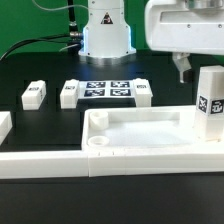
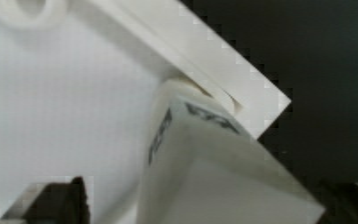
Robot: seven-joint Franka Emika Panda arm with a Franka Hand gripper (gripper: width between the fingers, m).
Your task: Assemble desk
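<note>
The white desk top [image 1: 140,132], a tray with round corner sockets, lies against the border wall. One white leg [image 1: 210,100] with a tag stands upright at its corner on the exterior view's right. My gripper [image 1: 196,72] hangs over that leg's top, with one dark finger [image 1: 182,68] showing beside it and a gap between them. In the wrist view the leg [image 2: 220,160] sits between my gripper's [image 2: 208,205] wide-apart fingers [image 2: 51,200], over the desk top [image 2: 69,110]. Three more legs lie on the table [image 1: 33,95], [image 1: 68,95], [image 1: 143,92].
The marker board [image 1: 106,90] lies between two of the loose legs, in front of the robot base [image 1: 106,35]. The long low white border wall [image 1: 90,162] runs along the front. Another white part [image 1: 4,127] shows at the exterior view's left edge.
</note>
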